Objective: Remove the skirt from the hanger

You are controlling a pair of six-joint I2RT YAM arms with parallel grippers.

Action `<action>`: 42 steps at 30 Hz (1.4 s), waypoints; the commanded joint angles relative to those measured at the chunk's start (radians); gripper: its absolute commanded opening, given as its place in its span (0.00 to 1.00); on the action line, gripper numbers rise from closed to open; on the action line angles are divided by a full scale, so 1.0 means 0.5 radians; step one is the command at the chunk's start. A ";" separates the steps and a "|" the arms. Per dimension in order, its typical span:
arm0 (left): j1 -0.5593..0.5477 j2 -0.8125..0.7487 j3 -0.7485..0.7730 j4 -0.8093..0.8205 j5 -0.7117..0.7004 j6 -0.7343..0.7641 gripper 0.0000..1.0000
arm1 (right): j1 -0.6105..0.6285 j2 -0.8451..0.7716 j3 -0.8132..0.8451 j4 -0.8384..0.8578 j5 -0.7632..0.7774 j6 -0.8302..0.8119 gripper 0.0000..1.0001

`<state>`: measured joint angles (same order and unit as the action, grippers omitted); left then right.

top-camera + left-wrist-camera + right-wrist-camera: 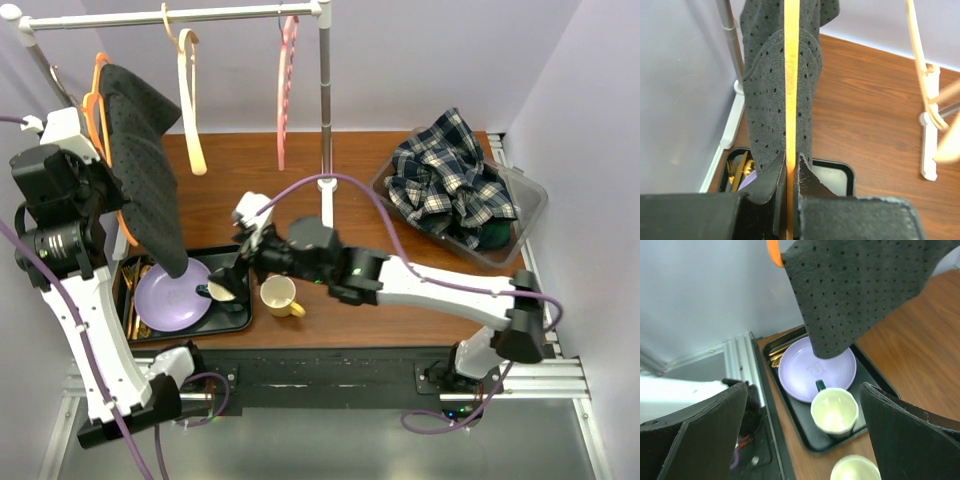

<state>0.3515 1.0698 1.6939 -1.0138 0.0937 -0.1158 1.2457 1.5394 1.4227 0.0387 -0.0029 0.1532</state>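
Note:
A dark grey dotted skirt (150, 175) hangs over an orange hanger (97, 88) at the left, its lower end dangling above the purple plate. My left gripper (100, 185) is shut on the hanger. In the left wrist view its fingers (810, 182) pinch the hanger's thin orange edge (791, 75), with the skirt (767, 100) draped on both sides. My right gripper (228, 275) is open and empty, high over the black tray, just right of and below the skirt's hem. In the right wrist view the skirt (855, 285) hangs ahead of the open right gripper (805, 430), with the hanger tip (774, 251) at the top.
The black tray (235, 322) holds a purple plate (165, 298), a cup with a green handle (222, 288) and gold cutlery (135, 290). A yellow mug (280, 296) stands beside it. The rack (325, 100) carries a cream hanger (190, 100) and a pink hanger (285, 90). A bin (530, 215) holds plaid cloth.

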 commanded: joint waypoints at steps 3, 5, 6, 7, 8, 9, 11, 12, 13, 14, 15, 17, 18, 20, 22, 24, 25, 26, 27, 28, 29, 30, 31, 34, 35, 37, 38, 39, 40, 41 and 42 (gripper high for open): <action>0.006 -0.130 -0.016 0.233 0.181 -0.146 0.00 | 0.141 0.308 0.130 0.536 0.211 -0.285 0.98; 0.003 -0.142 -0.031 0.242 0.190 -0.164 0.00 | 0.153 0.424 0.182 0.588 0.217 -0.373 0.98; 0.006 -0.155 -0.025 0.242 0.211 -0.176 0.00 | 0.156 0.470 0.246 0.597 0.211 -0.392 0.98; 0.003 -0.158 -0.028 0.242 0.221 -0.176 0.00 | 0.156 0.504 0.274 0.613 0.202 -0.410 0.98; 0.003 -0.167 -0.025 0.242 0.230 -0.176 0.00 | 0.159 0.577 0.296 0.631 0.199 -0.453 0.98; 0.006 -0.182 -0.025 0.242 0.236 -0.176 0.00 | 0.162 0.612 0.339 0.646 0.205 -0.466 0.99; 0.006 -0.192 -0.025 0.245 0.239 -0.176 0.00 | 0.159 0.694 0.400 0.659 0.279 -0.502 0.99; 0.003 -0.195 -0.031 0.245 0.245 -0.176 0.00 | 0.159 0.762 0.455 0.665 0.297 -0.521 0.99; 0.003 -0.204 -0.038 0.245 0.251 -0.176 0.00 | 0.162 0.799 0.483 0.680 0.346 -0.533 0.99; 0.000 -0.219 -0.056 0.245 0.254 -0.176 0.00 | 0.162 0.832 0.514 0.689 0.392 -0.558 0.99; -0.004 -0.225 -0.068 0.242 0.242 -0.176 0.00 | 0.165 0.900 0.575 0.693 0.438 -0.570 0.99; -0.007 -0.247 -0.090 0.239 0.239 -0.173 0.00 | 0.159 0.958 0.643 0.693 0.542 -0.613 0.99; -0.007 -0.253 -0.087 0.236 0.242 -0.176 0.00 | 0.162 1.010 0.698 0.693 0.561 -0.634 0.99; -0.013 -0.256 -0.087 0.242 0.257 -0.186 0.00 | 0.159 1.056 0.756 0.717 0.588 -0.680 0.97; -0.010 -0.256 -0.084 0.251 0.273 -0.189 0.00 | 0.159 1.106 0.796 0.729 0.598 -0.702 0.79; -0.013 -0.247 -0.078 0.260 0.291 -0.186 0.00 | 0.162 1.115 0.830 0.742 0.641 -0.714 0.37; -0.010 -0.244 -0.075 0.257 0.291 -0.177 0.00 | 0.159 1.094 0.827 0.751 0.650 -0.717 0.26; -0.013 -0.244 -0.078 0.254 0.279 -0.143 0.00 | 0.162 1.072 0.806 0.754 0.644 -0.739 0.01; -0.013 -0.241 -0.075 0.257 0.261 -0.115 0.00 | 0.162 1.042 0.784 0.757 0.635 -0.748 0.00; -0.010 -0.241 -0.071 0.254 0.233 -0.091 0.00 | 0.162 0.962 0.751 0.766 0.613 -0.751 0.00; -0.013 -0.241 -0.068 0.254 0.157 -0.045 0.00 | 0.162 0.904 0.674 0.772 0.586 -0.769 0.00; -0.013 -0.238 -0.062 0.257 0.117 -0.032 0.00 | 0.162 0.849 0.637 0.760 0.516 -0.779 0.00; -0.013 -0.225 -0.038 0.257 0.089 -0.023 0.00 | 0.162 0.718 0.597 0.748 0.485 -0.782 0.00; -0.010 -0.192 0.014 0.279 0.055 -0.014 0.00 | 0.175 0.484 0.410 0.711 0.270 -0.773 0.00; -0.013 -0.192 0.018 0.291 0.043 -0.011 0.00 | 0.184 0.343 0.303 0.705 0.227 -0.788 0.00; -0.013 -0.182 0.021 0.328 0.025 0.008 0.00 | 0.242 0.198 0.214 0.625 0.199 -0.879 0.00; -0.013 -0.176 0.018 0.343 -0.012 0.035 0.00 | 0.260 0.052 0.122 0.595 0.175 -0.907 0.00; -0.010 -0.170 0.021 0.352 -0.034 0.047 0.00 | 0.276 -0.025 0.064 0.558 0.144 -0.926 0.00; -0.010 -0.158 0.027 0.355 -0.052 0.063 0.00 | 0.294 -0.105 0.002 0.549 0.050 -0.938 0.00; -0.013 -0.152 0.027 0.359 -0.089 0.090 0.00 | 0.294 -0.203 -0.126 0.545 0.015 -0.935 0.00; -0.010 -0.149 0.033 0.368 -0.092 0.106 0.00 | 0.300 -0.365 -0.176 0.506 0.012 -0.926 0.00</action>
<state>0.3393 0.9894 1.6508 -1.0191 0.1459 -0.1432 1.3598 1.5665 1.4422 0.2985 0.1192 -0.2718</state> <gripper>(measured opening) 0.062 0.015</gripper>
